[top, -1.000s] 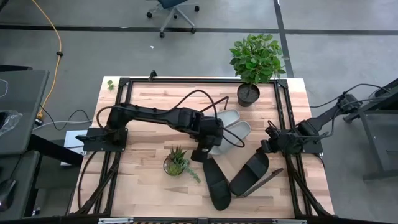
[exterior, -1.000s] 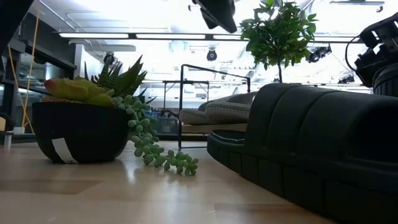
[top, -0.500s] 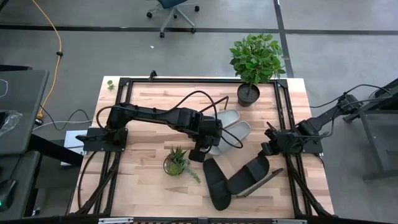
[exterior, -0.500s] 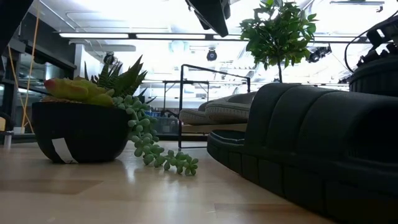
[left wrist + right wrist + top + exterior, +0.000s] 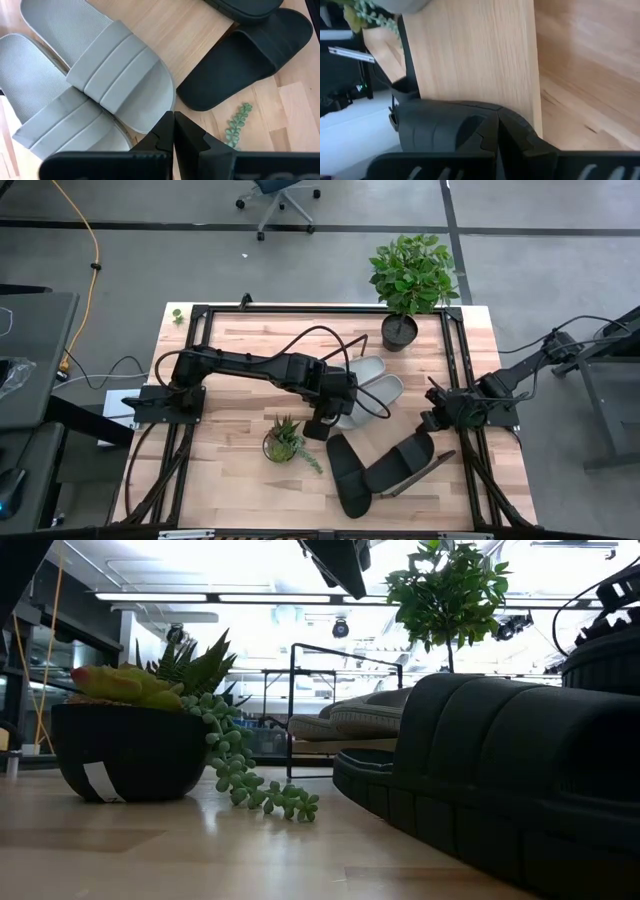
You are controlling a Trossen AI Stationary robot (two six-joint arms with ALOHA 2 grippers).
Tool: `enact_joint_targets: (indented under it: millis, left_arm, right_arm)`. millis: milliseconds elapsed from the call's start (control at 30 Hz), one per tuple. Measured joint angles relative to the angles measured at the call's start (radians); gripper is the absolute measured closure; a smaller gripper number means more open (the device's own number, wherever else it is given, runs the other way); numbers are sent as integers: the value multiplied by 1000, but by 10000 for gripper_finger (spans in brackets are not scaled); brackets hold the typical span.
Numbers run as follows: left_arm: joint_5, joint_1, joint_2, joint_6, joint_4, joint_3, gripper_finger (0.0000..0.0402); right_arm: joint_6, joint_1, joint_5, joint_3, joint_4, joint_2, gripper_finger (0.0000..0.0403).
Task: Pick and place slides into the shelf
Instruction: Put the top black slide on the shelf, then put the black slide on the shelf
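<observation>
Both jaws are fully closed, empty: the left gripper (image 5: 173, 131) hovers mid-frame over the light grey ribbed-strap slides (image 5: 117, 85). The right gripper (image 5: 498, 131) sits mid-right at the slanted light-wood shelf (image 5: 470, 50); nudging it could tip off the black ribbed-strap slide (image 5: 402, 459).

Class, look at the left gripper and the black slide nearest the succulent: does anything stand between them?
Nothing visible does. The left gripper, fingers shut, hangs beside the grey slides. Only bare tabletop separates it from the black slide. The succulent's trailing strand lies off to one side.
</observation>
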Motion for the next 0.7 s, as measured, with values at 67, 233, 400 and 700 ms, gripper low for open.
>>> enact_joint_targets:
  millis: [67, 233, 400, 700]
  left_arm:
    - [0, 0, 0, 1, 0, 0, 401]
    - [1, 0, 0, 0, 0, 0, 401]
    - [117, 1, 0, -2, 14, 0, 401]
    - [402, 0, 2, -107, 240, -65, 373]
  right_arm:
    - [-9, 0, -13, 0, 0, 0, 403]
    - [-38, 0, 11, 0, 1, 0, 403]
    - [-83, 0, 63, 0, 25, -1, 403]
    - [-116, 0, 80, 0, 129, -1, 387]
